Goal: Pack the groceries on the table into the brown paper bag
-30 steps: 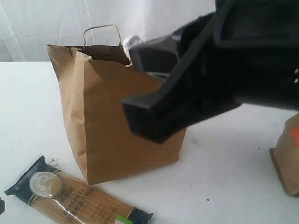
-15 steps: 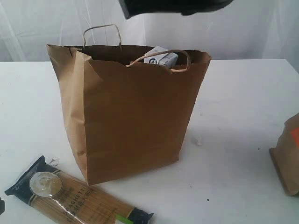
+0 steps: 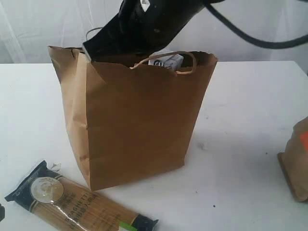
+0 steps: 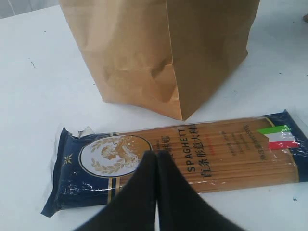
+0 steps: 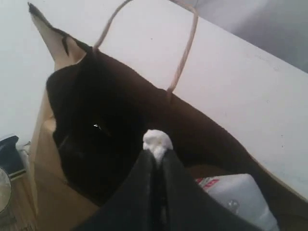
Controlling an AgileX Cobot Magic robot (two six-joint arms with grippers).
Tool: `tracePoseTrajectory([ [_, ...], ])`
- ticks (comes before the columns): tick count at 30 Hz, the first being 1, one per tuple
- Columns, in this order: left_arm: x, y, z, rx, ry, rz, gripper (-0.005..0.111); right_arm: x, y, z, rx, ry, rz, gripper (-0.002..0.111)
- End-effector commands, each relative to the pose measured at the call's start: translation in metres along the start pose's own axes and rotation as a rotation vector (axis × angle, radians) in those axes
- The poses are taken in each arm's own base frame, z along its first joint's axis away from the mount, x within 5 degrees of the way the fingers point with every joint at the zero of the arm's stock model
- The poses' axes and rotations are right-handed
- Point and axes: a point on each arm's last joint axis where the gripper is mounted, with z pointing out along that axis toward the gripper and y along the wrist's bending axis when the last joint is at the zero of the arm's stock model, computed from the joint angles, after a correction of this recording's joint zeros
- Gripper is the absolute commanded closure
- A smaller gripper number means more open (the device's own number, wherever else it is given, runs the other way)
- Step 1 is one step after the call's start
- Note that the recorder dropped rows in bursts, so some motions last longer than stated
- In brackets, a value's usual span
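Nearest, in front of the bag, the spaghetti pack lies flat on the table, just off the bag's front corner and not touching it. It is a long clear packet of pale golden strands with dark navy ends. One end carries a round gold-and-white crest, the other a small green, white and red flag, and dark navy lettering reads SPAGHETTI. The left gripper is held off to the side of the pack, its black jaws pressed flat together with nothing between them. The tips do not touch the wrapper.

The bag stands upright, kraft brown and creased along its side fold, its mouth open. A twisted paper-cord handle droops over the front rim and a second rises from the back rim. To the bag's right, well apart, the pouch stands at the edge of view, brown with a bit of orange label.

Inside the bag, toward its right end, the carton shows its white-and-blue top just under the rim. The right gripper hangs above the bag's open mouth with its jaws closed tight. A small white tuft sits at its tip, and what it is cannot be told. The black right arm slants over the bag's back rim.
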Motion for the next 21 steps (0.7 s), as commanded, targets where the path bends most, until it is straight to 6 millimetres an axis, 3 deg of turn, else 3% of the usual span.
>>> tracePoseTrajectory([
  [1, 0.001, 0.0, 0.0, 0.004, -0.005, -0.009, 0.107, 0.0, -0.006, 0.011, 0.008, 0.017, 0.012, 0.108],
  [4, 0.001, 0.0, 0.0, 0.004, -0.005, -0.009, 0.107, 0.0, -0.006, 0.011, -0.008, 0.026, 0.036, 0.102],
  [11, 0.001, 0.0, 0.0, 0.004, -0.005, -0.009, 0.107, 0.0, -0.006, 0.008, -0.02, 0.023, 0.049, 0.071],
  [14, 0.001, 0.0, 0.0, 0.004, -0.005, -0.009, 0.107, -0.002, -0.009, -0.001, -0.022, 0.002, 0.055, 0.068],
  [18, 0.001, 0.0, 0.0, 0.004, -0.005, -0.009, 0.107, -0.008, -0.019, -0.027, -0.002, -0.066, 0.05, 0.068],
  [21, 0.001, 0.0, 0.0, 0.004, -0.005, -0.009, 0.107, -0.012, -0.041, -0.075, 0.082, -0.178, 0.02, 0.068],
])
